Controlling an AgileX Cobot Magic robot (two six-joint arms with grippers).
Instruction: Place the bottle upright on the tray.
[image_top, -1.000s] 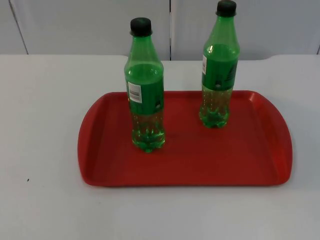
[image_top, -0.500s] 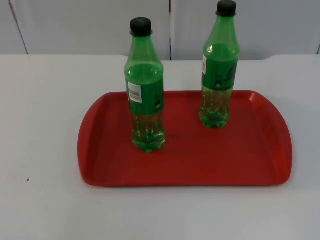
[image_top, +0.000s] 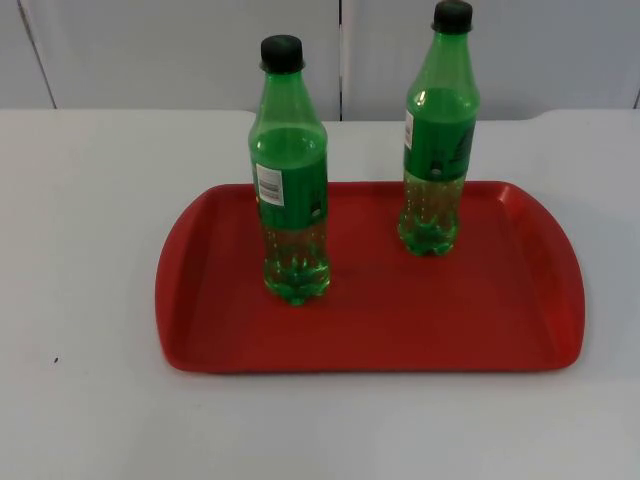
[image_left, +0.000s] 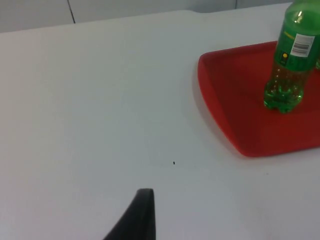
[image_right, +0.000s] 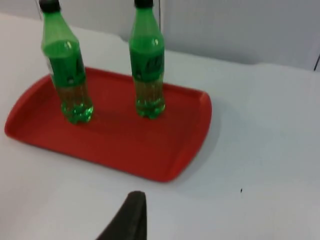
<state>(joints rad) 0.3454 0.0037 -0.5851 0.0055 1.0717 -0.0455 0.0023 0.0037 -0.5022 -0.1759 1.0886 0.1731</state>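
Note:
Two green bottles with black caps stand upright on a red tray (image_top: 450, 320). One bottle (image_top: 291, 190) is on the tray's left half, the other bottle (image_top: 437, 150) is near its back edge, right of the middle. Both stand free, with nothing touching them. My left gripper (image_left: 142, 215) waits over bare table well away from the tray (image_left: 235, 115), where the labelled bottle (image_left: 292, 60) stands. My right gripper (image_right: 131, 215) also hangs back from the tray (image_right: 120, 140), looking at both bottles (image_right: 67, 70) (image_right: 147, 65).
The white table surrounds the tray on all sides and ends at the grey partition wall (image_top: 180, 50) behind. A tiny dark speck (image_top: 56, 360) lies on the table at the front left.

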